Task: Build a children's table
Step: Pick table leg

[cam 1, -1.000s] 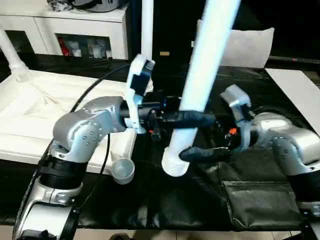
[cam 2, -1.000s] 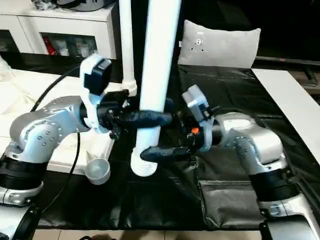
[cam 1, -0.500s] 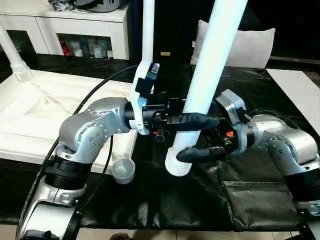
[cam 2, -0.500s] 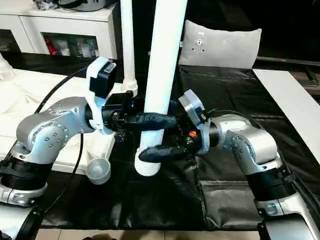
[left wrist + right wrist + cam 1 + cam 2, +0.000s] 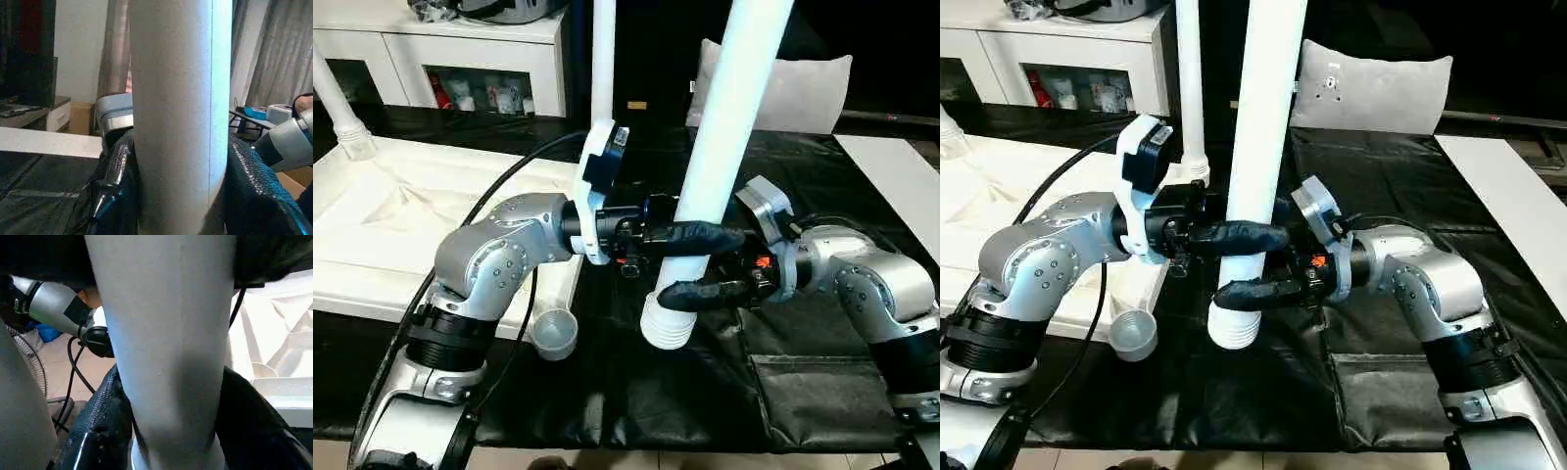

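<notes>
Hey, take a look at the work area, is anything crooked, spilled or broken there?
Nothing looks spilled or broken. The only thing off plumb is the table leg held between both grippers: it leans, top toward the robot's right, its ribbed end hanging above the black sheet. That fits handling, not a fault.

The head's two eyes look forward and down over the worktop (image 5: 607, 392); both wrist cameras sit close against the same leg (image 5: 176, 117).

Home living room: white glass-door cabinets (image 5: 470, 69), pillow (image 5: 793, 88), curtains (image 5: 274, 54).
</notes>
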Robot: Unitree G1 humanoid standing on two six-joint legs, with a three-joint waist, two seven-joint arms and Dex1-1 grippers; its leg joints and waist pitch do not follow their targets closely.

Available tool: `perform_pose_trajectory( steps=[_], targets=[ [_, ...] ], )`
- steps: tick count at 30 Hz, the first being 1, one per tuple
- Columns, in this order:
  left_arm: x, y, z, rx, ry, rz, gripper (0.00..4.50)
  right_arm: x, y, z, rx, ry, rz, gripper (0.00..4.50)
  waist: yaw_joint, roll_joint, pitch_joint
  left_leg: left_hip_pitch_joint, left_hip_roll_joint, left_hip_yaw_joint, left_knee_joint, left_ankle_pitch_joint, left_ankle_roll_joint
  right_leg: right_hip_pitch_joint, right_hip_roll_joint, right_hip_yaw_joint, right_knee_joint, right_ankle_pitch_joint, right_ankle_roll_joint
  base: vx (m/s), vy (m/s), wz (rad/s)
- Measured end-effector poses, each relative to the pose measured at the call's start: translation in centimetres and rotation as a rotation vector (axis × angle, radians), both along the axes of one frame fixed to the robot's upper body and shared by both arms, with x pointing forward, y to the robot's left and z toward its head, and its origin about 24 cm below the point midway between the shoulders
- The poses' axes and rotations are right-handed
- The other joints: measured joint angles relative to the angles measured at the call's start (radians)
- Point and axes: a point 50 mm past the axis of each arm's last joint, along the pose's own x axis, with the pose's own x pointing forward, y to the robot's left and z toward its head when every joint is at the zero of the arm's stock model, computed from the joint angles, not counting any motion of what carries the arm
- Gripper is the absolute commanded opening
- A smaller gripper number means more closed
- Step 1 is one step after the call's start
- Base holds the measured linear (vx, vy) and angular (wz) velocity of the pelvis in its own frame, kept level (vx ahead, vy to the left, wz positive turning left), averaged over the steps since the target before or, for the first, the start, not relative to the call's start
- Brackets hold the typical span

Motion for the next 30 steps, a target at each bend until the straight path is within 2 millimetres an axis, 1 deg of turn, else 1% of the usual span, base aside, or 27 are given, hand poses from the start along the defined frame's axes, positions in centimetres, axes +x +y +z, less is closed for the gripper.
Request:
perform_pose_trajectory(
  steps=[2, 3, 4, 7, 9, 10, 12, 15, 16, 20, 21, 22, 24, 26, 27, 30],
  targets=[
    [0.0, -0.1, 0.0, -0.007, 0.004, 0.007, 1.88, 0.0, -0.1, 0.1, 0.001, -0.003, -0.005, 1.93, 0.000, 0.000, 0.000, 0.000, 0.000, 0.000, 0.000, 0.000, 0.000, 0.000, 0.000, 0.000, 0.000, 0.000, 0.000, 0.000, 0.000, 0.00],
    [0.1, -0.1, 0.0, -0.014, 0.008, 0.011, 2.44, 0.1, -0.2, 0.1, 0.004, -0.005, -0.009, 1.93, 0.000, 0.000, 0.000, 0.000, 0.000, 0.000, 0.000, 0.000, 0.000, 0.000, 0.000, 0.000, 0.000, 0.000, 0.000, 0.000, 0.000, 0.00],
    [0.1, -0.1, 0.0, -0.016, 0.011, 0.013, 2.58, 0.1, -0.2, 0.1, 0.005, -0.005, -0.010, 1.93, 0.000, 0.000, 0.000, 0.000, 0.000, 0.000, 0.000, 0.000, 0.000, 0.000, 0.000, 0.000, 0.000, 0.000, 0.000, 0.000, 0.000, 0.00],
    [0.2, 0.1, 0.0, -0.010, 0.014, 0.049, 2.64, 0.0, 0.3, -0.1, 0.016, 0.007, 0.001, 1.90, -0.001, 0.000, 0.000, 0.000, 0.000, 0.000, 0.000, 0.000, 0.000, 0.000, 0.000, 0.000, 0.000, 0.000, 0.000, 0.000, 0.000, 0.00],
    [0.1, 0.2, -0.1, -0.004, 0.014, 0.054, 2.93, 0.0, 0.4, -0.3, 0.016, 0.009, -0.004, 1.87, -0.001, 0.000, 0.000, 0.000, 0.000, 0.000, 0.000, 0.000, 0.000, 0.000, 0.000, 0.000, 0.001, 0.000, 0.000, 0.000, 0.000, 0.00],
    [0.1, 0.4, -0.2, 0.002, 0.014, 0.061, 3.00, 0.0, 0.6, -0.3, 0.013, 0.003, -0.009, 1.87, 0.000, 0.000, 0.000, 0.000, 0.001, 0.000, 0.000, 0.000, 0.000, 0.000, 0.000, 0.000, 0.001, 0.000, 0.000, 0.000, 0.000, 0.00],
    [0.2, 0.8, -0.3, 0.003, 0.009, 0.103, 3.02, 0.1, 1.1, -0.4, 0.025, -0.014, -0.031, 1.87, -0.003, 0.000, 0.000, 0.000, 0.001, 0.000, 0.001, 0.000, 0.000, 0.000, 0.000, 0.000, 0.001, 0.000, 0.000, 0.000, 0.000, 0.00],
    [0.3, 1.1, -0.8, 0.020, -0.005, 0.164, 3.33, 0.5, 1.6, -0.8, 0.033, -0.017, -0.077, 1.87, -0.001, 0.000, 0.000, 0.000, 0.001, 0.000, 0.001, 0.000, 0.000, 0.000, 0.000, 0.000, 0.001, 0.000, 0.000, 0.000, 0.000, 0.00],
    [0.3, 1.2, -1.0, 0.031, -0.018, 0.211, 3.37, 0.7, 1.8, -0.9, 0.026, -0.031, -0.109, 1.87, -0.001, 0.000, 0.000, 0.000, 0.001, 0.000, 0.001, 0.000, 0.000, 0.000, 0.000, 0.000, 0.001, 0.000, 0.000, 0.000, 0.000, 0.00],
    [0.6, 1.5, -1.5, 0.039, -0.022, 0.315, 3.37, 1.2, 2.4, -1.0, 0.016, -0.084, -0.199, 1.87, 0.000, 0.000, 0.000, 0.000, 0.001, 0.000, 0.002, 0.000, 0.000, 0.000, 0.000, 0.000, 0.001, 0.000, 0.000, 0.000, 0.000, 0.00],
    [0.5, 1.6, -1.6, 0.030, -0.018, 0.331, 3.11, 1.3, 2.6, -1.0, 0.016, -0.092, -0.220, 1.87, -0.001, 0.000, 0.000, 0.000, 0.001, 0.001, 0.002, 0.000, 0.000, 0.000, 0.000, 0.000, 0.001, 0.000, 0.000, 0.000, 0.000, 0.00],
    [0.4, 1.6, -1.7, 0.028, -0.015, 0.336, 3.03, 1.4, 2.6, -1.0, 0.017, -0.095, -0.229, 1.87, -0.001, 0.000, 0.000, 0.000, 0.001, 0.001, 0.002, 0.000, 0.000, 0.000, 0.000, 0.000, 0.001, 0.000, 0.000, 0.000, 0.000, 0.00],
    [0.2, 1.7, -1.8, 0.023, -0.014, 0.342, 3.01, 1.4, 2.6, -1.0, 0.015, -0.099, -0.240, 1.87, 0.000, 0.000, 0.000, 0.000, 0.001, 0.001, 0.002, 0.000, 0.000, 0.000, 0.000, 0.000, 0.001, 0.000, 0.000, 0.000, 0.000, 0.00],
    [0.1, 1.7, -1.8, 0.011, -0.013, 0.345, 2.69, 1.4, 2.6, -1.1, 0.009, -0.099, -0.244, 1.87, -0.001, 0.000, 0.000, 0.000, 0.001, 0.001, 0.002, 0.000, 0.000, 0.000, 0.000, 0.000, 0.001, 0.000, 0.000, 0.000, 0.000, 0.00],
    [0.0, 1.7, -1.8, 0.008, -0.012, 0.344, 2.59, 1.4, 2.5, -1.3, 0.005, -0.096, -0.246, 1.87, -0.001, 0.000, 0.000, 0.000, 0.001, 0.001, 0.002, 0.000, 0.000, 0.000, 0.000, 0.000, 0.001, 0.000, 0.000, 0.000, 0.000, 0.00],
    [0.0, 1.8, -1.8, 0.006, -0.010, 0.344, 2.50, 1.4, 2.5, -1.3, 0.005, -0.095, -0.245, 1.87, -0.001, 0.000, 0.000, 0.000, 0.001, 0.001, 0.002, 0.000, 0.000, 0.000, 0.000, 0.000, 0.001, 0.000, 0.001, 0.000, 0.000, 0.00]
  ],
)
